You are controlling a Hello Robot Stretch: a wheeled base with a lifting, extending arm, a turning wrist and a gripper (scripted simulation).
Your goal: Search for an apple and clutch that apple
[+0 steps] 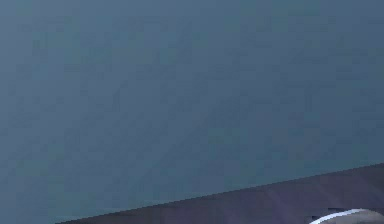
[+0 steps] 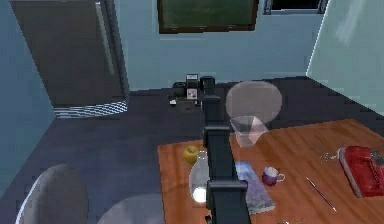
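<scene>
My gripper (image 2: 183, 99), holding nothing over bare floor, lies out beyond the yellow-green apple (image 2: 191, 153), which sits back beside my arm (image 2: 216, 150) on the table (image 2: 300, 150) corner.

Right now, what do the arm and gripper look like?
The arm is a dark square bar in telescoping sections. At its far end sit two small white squares with black marks; left of them is the gripper, a dark body with two thin fingers. Cables cannot be made out.
</scene>
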